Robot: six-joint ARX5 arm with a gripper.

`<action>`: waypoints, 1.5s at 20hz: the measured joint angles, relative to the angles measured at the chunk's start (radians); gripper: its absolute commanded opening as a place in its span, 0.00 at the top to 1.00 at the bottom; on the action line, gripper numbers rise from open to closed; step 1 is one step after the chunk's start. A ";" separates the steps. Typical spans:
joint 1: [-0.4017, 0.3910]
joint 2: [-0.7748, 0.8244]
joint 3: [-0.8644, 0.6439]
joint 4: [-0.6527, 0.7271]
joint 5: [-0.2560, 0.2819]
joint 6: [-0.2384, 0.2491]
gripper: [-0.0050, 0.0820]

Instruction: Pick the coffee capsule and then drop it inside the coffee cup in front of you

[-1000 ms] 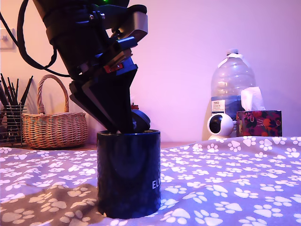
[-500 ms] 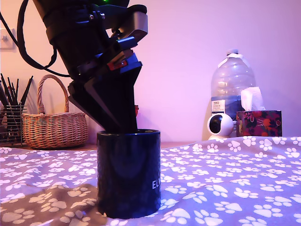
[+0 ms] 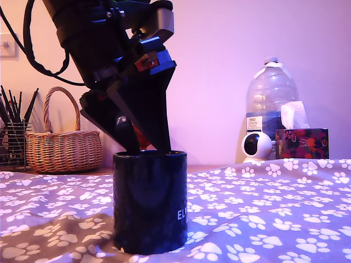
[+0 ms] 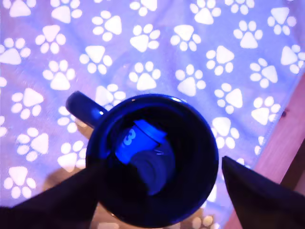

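Note:
The coffee cup [image 3: 151,203], a glossy dark navy mug with white lettering near its base, stands on the paw-print cloth. From above it appears as an open mouth [image 4: 190,143] with its handle [image 4: 86,107] to one side. The blue coffee capsule [image 4: 138,140] lies tilted on the bottom inside it; the exterior view hides it behind the mug wall. My gripper [image 3: 143,143] hangs just over the rim, open, with nothing between its dark fingers [image 4: 252,195].
At the exterior view's left stand a wicker basket [image 3: 63,145] and a wire pen holder [image 3: 12,143]. At its right are a large water bottle [image 3: 271,101], a small white camera [image 3: 256,146] and a tissue box [image 3: 301,142]. A wooden edge [image 4: 281,143] borders the cloth.
A second ago the capsule sat at the fingertips just above the rim. It has dropped into the mug, and the jaws have spread wider.

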 measured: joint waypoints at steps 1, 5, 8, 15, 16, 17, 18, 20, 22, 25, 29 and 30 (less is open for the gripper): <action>0.000 -0.003 0.000 0.000 0.000 0.000 0.21; 0.000 -0.055 0.000 0.000 0.000 0.000 0.64; 0.000 -0.096 0.000 0.003 0.000 -0.001 0.97; 0.041 -0.197 0.000 0.092 0.001 -0.069 0.97; 0.058 -0.213 0.000 0.104 0.001 -0.070 0.97; 0.079 -0.225 -0.001 0.119 0.000 -0.074 0.97; 0.103 -0.234 -0.006 0.140 0.000 -0.082 0.97; 0.161 -0.246 -0.048 0.196 -0.004 -0.093 0.97; 0.221 -0.247 -0.099 0.233 -0.015 -0.094 0.97; 0.313 -0.247 -0.158 0.311 -0.018 -0.103 0.97; 0.436 -0.247 -0.204 0.435 -0.007 -0.111 0.97; 0.472 -0.247 -0.221 0.461 0.013 -0.114 0.97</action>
